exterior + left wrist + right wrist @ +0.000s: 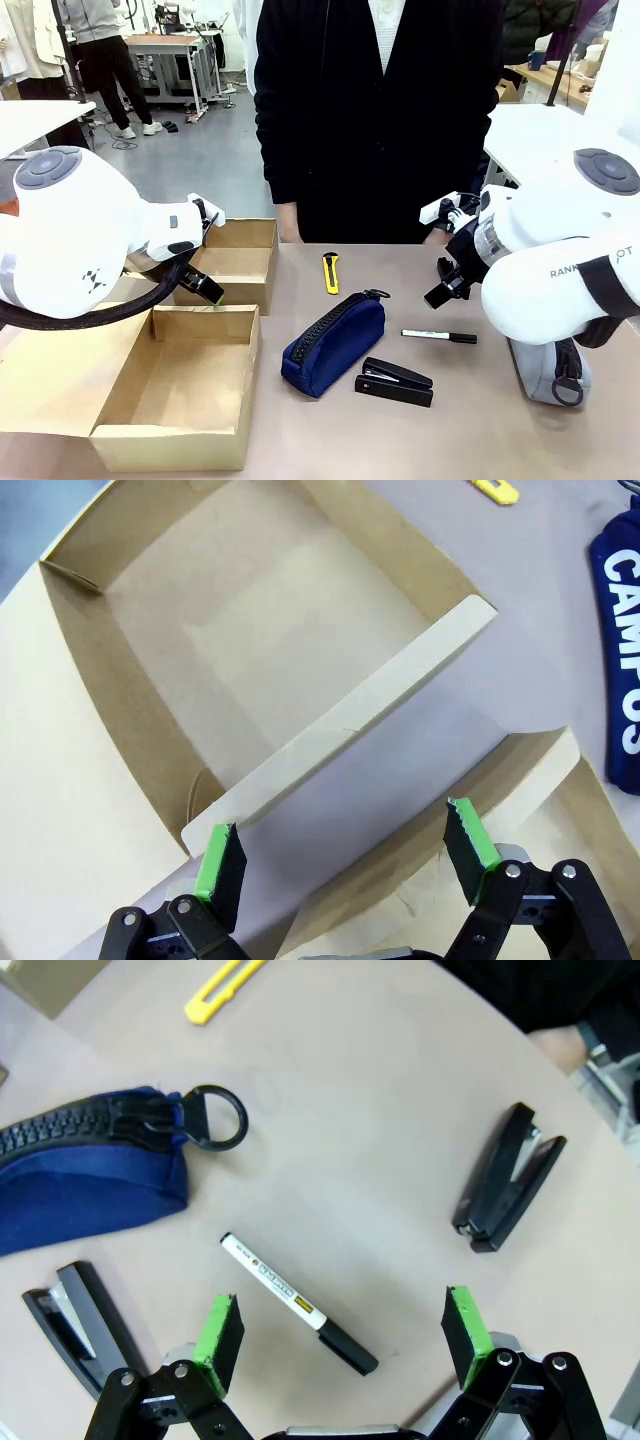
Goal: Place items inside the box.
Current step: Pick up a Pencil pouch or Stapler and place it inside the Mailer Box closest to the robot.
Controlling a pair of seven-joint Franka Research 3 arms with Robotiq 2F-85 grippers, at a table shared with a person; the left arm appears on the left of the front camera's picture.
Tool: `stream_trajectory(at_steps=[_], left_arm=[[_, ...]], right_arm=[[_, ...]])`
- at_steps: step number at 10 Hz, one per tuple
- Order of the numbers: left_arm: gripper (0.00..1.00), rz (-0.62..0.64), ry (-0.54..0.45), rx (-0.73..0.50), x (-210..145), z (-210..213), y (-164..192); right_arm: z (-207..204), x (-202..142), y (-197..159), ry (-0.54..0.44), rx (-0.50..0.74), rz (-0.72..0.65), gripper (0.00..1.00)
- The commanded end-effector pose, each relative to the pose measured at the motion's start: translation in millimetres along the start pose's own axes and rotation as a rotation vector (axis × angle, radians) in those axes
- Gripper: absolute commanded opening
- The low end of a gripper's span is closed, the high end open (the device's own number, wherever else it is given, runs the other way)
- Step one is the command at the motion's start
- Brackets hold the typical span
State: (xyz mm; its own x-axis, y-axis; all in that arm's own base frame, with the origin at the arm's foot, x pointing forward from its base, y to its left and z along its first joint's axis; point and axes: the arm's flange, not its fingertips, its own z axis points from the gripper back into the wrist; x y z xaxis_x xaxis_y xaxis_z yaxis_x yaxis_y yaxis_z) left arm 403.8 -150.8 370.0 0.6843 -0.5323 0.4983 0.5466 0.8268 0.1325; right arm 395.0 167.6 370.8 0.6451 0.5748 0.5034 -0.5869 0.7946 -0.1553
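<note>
The open cardboard box (170,385) lies at the table's left, and a second open box (240,262) lies behind it. My left gripper (203,284) hovers open over the wall between them (340,730), its fingers (222,860) holding nothing. A yellow utility knife (331,272), a navy pouch (333,343), a black stapler (394,381) and a marker pen (439,336) lie mid-table. Under my right arm lies a grey pouch (548,372). My right gripper (343,1335) is open just above the marker pen (298,1303). A second stapler (508,1176) lies beyond it.
A person in a dark coat (380,110) stands at the far edge of the table, hands behind my arms. In the right wrist view the navy pouch (85,1175) and the near stapler (75,1320) lie beside the marker. Bare tabletop (440,440) stretches along the front.
</note>
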Motion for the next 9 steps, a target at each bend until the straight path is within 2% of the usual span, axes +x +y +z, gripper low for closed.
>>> stream_trajectory(at_steps=[1,2,3,5,6,8,9], left_arm=[[1.0,-0.016,-0.032,-0.013,14.9,29.3,-18.9],[1.0,0.01,-0.08,-0.044,25.6,71.3,-34.3],[1.0,0.153,-0.033,-0.076,34.9,108.1,-44.8],[1.0,0.27,-0.013,-0.299,19.1,171.3,-32.1],[1.0,0.326,-0.066,-0.481,-3.6,198.3,-4.0],[1.0,0.567,-0.186,-0.631,-59.9,225.6,60.6],[1.0,0.746,-0.273,-0.681,-97.1,232.5,98.6]], right_arm=[[29.8,4.9,-6.2,-0.024,0.018,0.021,1.0],[71.2,1.4,-14.0,-0.008,0.083,-0.003,1.0],[110.2,-8.3,-21.4,0.004,0.128,-0.042,1.0],[170.9,-51.2,-50.4,-0.083,0.171,-0.276,1.0],[192.8,-89.4,-76.7,-0.171,0.263,-0.392,1.0],[210.2,-170.4,-134.6,-0.286,0.406,-0.652,1.0],[214.2,-207.2,-161.4,-0.361,0.481,-0.765,1.0]])
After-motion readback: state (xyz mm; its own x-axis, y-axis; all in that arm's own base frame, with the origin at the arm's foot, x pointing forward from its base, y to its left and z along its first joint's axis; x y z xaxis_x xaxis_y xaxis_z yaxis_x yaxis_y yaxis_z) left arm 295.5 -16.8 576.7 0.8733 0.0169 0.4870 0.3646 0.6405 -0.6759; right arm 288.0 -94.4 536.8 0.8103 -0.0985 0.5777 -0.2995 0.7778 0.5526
